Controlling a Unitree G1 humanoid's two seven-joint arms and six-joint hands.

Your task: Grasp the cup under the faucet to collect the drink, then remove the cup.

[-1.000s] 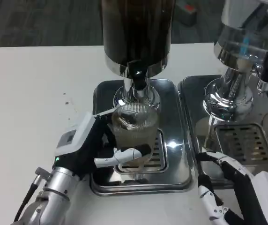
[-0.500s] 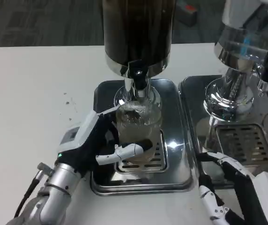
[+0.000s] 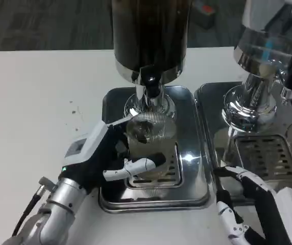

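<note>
At frame centre, the left hand [image 3: 102, 155] is opening around the ribbed clear glass cup [image 3: 151, 140] under the black-handled faucet [image 3: 150, 84]; filling and removal remain.

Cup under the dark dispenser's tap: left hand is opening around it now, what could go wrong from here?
1. The left hand is opening around the ribbed clear cup from the side; its rim sits close beneath the faucet, so lifting straight up could knock the tap.
2. The cup stands partly over the drain grate in the steel tray; dragging it out could catch and spill.
3. The right hand rests near the tray's edge, possibly in the exit path.
</note>
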